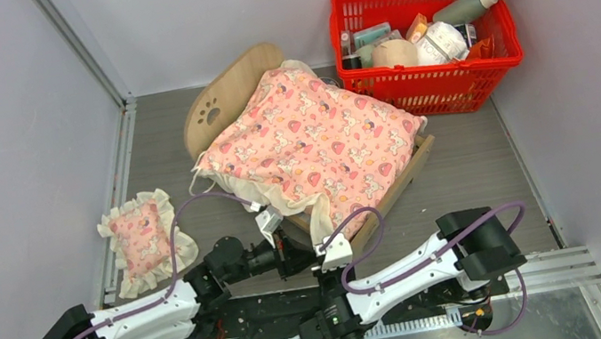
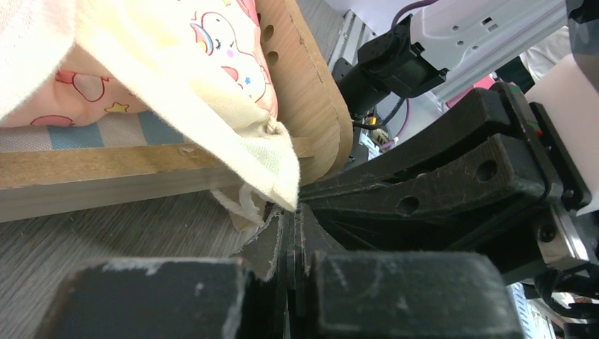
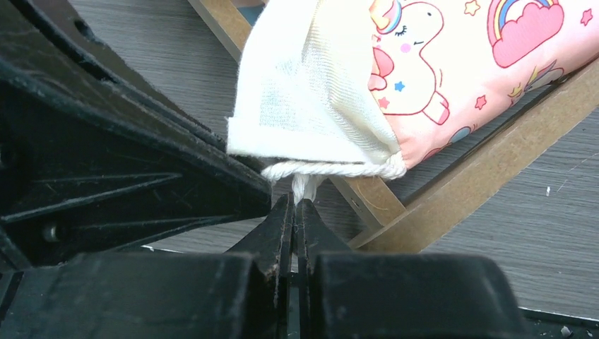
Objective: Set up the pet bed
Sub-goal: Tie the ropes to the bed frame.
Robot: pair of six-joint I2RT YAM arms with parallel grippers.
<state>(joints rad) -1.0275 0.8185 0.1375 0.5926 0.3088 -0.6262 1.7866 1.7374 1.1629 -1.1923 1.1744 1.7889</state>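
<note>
- The pet bed point(image 1: 224, 91) stood mid-counter point(image 1: 477, 170). Its long axis ran diagonally, with the paw-print headboard at the far left and the foot end nearest the arm bases.
- A pink unicorn blanket point(image 1: 310, 136) covered the striped mattress, and its cream frill hung over the near rail.
- The left gripper point(image 2: 290, 215) had its fingers pressed together on the white cord at a corner of that frill, just beside the foot board.
- The right gripper point(image 3: 294, 208) was likewise clamped, on the white cord at the same frill corner.
- Both pairs of fingers sat close together at the foot end, with the bed stretching away from them toward the headboard. Neither arm was clearly nearer.
- Any smoothing pull would probably run along that diagonal.
- The frilled pillow point(image 1: 141, 238) lay apart on the counter, left of the bed.
</note>
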